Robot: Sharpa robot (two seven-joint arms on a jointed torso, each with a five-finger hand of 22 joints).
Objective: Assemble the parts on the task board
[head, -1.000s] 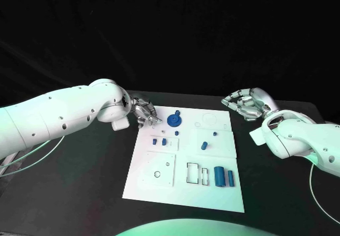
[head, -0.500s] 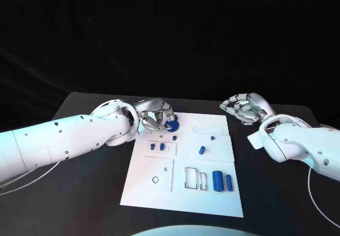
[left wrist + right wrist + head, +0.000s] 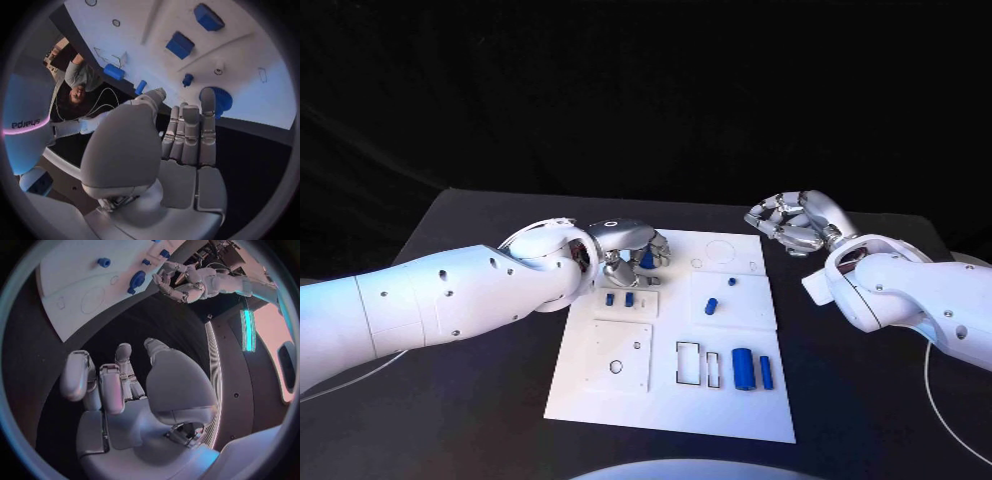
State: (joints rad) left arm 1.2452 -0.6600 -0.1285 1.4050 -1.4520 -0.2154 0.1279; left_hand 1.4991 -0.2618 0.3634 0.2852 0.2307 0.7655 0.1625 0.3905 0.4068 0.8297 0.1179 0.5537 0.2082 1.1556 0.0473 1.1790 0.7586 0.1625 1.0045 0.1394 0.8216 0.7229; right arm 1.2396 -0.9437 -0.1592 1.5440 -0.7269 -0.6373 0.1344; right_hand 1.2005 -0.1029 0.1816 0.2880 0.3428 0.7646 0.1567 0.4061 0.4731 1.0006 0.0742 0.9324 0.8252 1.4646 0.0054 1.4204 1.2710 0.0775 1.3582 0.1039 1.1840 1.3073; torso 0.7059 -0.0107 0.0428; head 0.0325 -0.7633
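**benchrat:** Blue gear-looking disc [image 3: 648, 259] is sitting near the far left corner of the task board [image 3: 733, 400], and the left hand [image 3: 626, 250] is hovering right on top of it. In the left wrist view the fingers [image 3: 207, 120] are lying straight and close together with the tips just at the disc's [image 3: 219, 99] rim. Can't tell if it's actually touching or pinching anything yet.

**servo_sam:** Yeah, looking at it, nothing's clamped as far as I can see. My worry is that with fingers that flat it's going to be nudging the disc sideways instead of gripping it. That small blue peg [image 3: 187, 79] is standing just beside it too, so a sloppy sweep could be knocking that over.

**benchrat:** Agreed, and the two little blue blocks [image 3: 619, 298] are sitting just on the near side of the hand.

**servo_sam:** Right hand [image 3: 793, 222] is hanging off the board's far right corner, fingers curled in on nothing. Not helping steady the board, so a push might be sliding the whole plate.
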